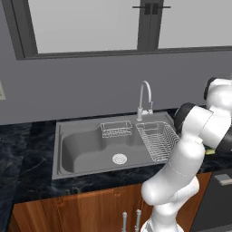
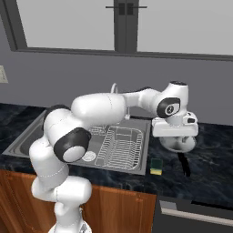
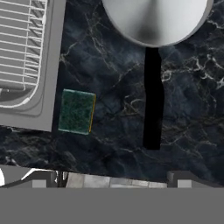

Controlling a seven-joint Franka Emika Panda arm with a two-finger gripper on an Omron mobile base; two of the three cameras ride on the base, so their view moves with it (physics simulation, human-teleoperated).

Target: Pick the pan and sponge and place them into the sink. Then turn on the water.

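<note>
Nearest the base, the sponge lies flat on the dark marbled bench, green face up, just beside the right rim of the sink and close to the bench's front edge. To its right, apart from it, the pan's black handle points toward the front edge; the pan itself sits farther back on the bench, its round silver bowl partly hidden under the robot's hand in the right base view. The gripper hangs in front of the pan, pointing down at the bench — its jaws spread wide, holding nothing. In the hand view the sponge sits near the sink's rim, and the pan with its straight handle lies well clear of the sponge on the other side. Inside the sink the drain sits in the open left part of the basin, a wire rack fills the right part, and a small wire basket hangs at the back wall. Behind the basin rises the curved faucet — no stream can be made out from it. Farther back stands a grey wall with a window.
</note>
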